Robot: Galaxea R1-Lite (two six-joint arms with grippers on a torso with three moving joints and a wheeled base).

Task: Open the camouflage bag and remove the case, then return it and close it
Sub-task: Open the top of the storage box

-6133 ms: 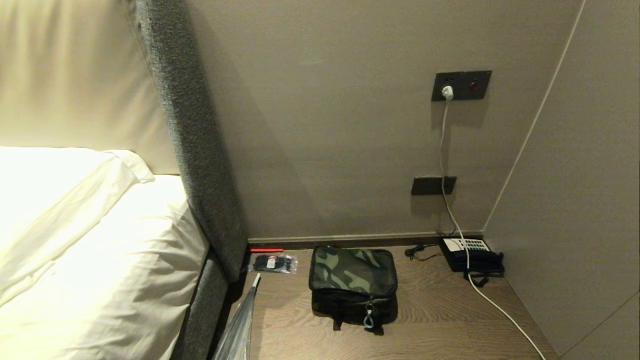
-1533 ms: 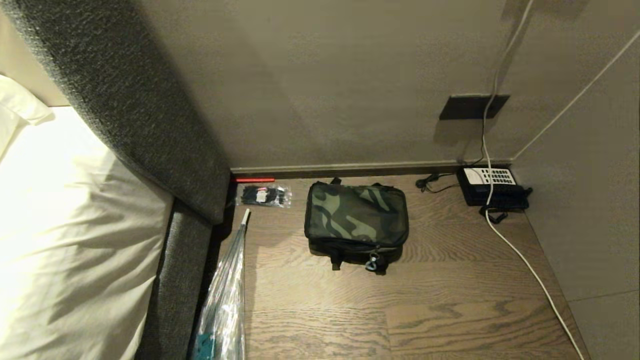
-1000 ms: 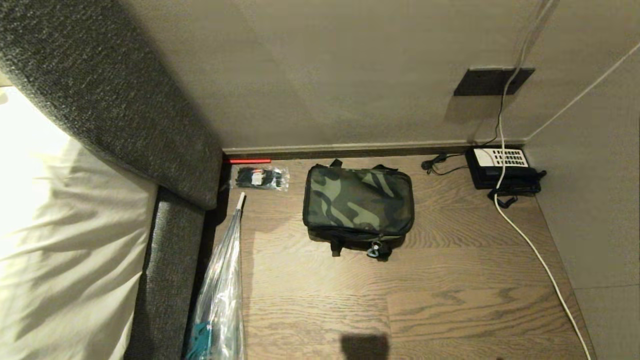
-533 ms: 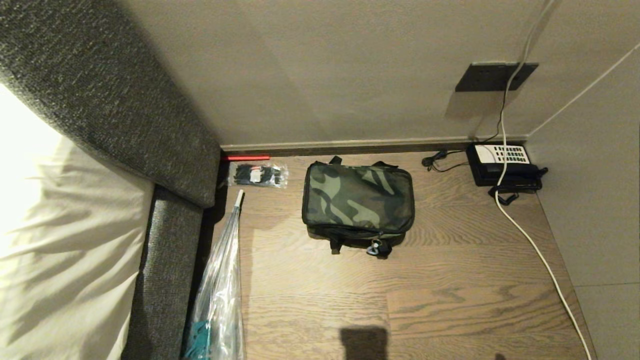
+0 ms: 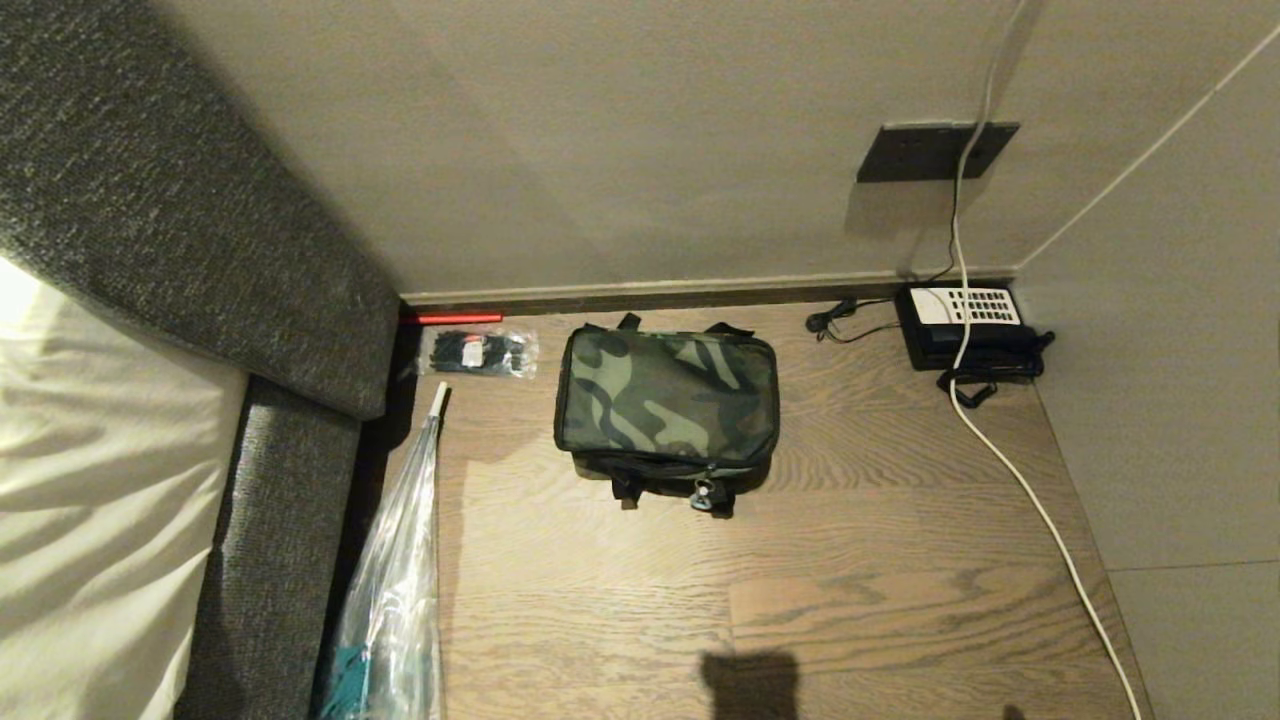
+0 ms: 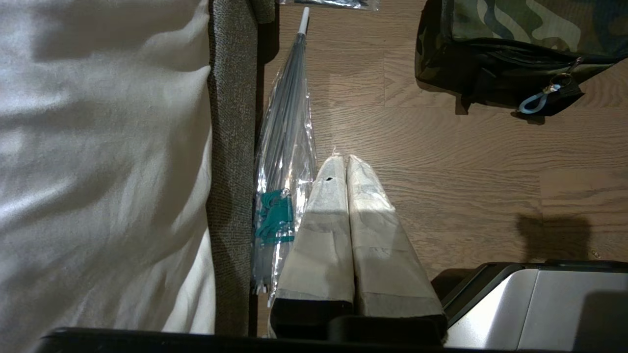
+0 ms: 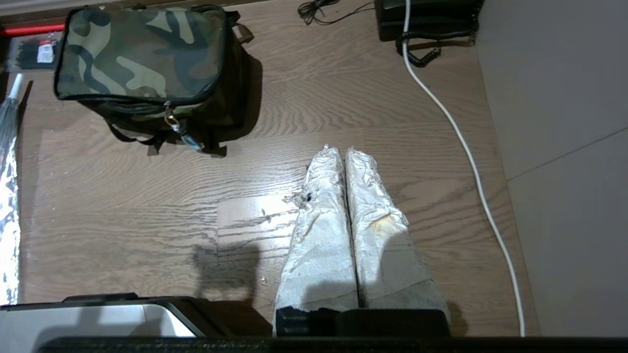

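**Zipped and waiting: camouflage bag sits untouched on bedside floor as robot holds both arms back**

A broad stretch of wood-grain floor (image 5: pixel 900 620) fills the alcove between a plain beige wall (image 5: pixel 650 150) and a bed (image 5: pixel 90 500) dressed in soft white linen, its frame wrapped in coarse grey woven fabric. The camouflage bag (image 5: pixel 667 405) stands near the middle of this floor, close to the skirting, a boxy soft-sided shape in green, brown and black with black trim and short webbing straps. Its lid lies flat and zipped, so the case is presumably inside and cannot be seen. The zipper pull, fitted with a metal clip (image 6: pixel 544 95) and a pale loop, hangs on the front face toward the robot, which looks the handiest side for a first pull.

A folded clear-plastic umbrella (image 5: pixel 390 590) lies along the bed frame, evidently tucked out of the way, and a black telephone (image 5: pixel 965 325) with a white keypad sits in the far corner, a white cable (image 5: pixel 1040 520) trailing across the boards.

The left gripper (image 6: pixel 346 164) hangs above the floor beside the umbrella, well short of the bag, its pale wrapped fingers pressed together and holding nothing. The right gripper (image 7: pixel 343 154) does likewise on the bag's other side, fingers together and empty. The opening step has not begun.
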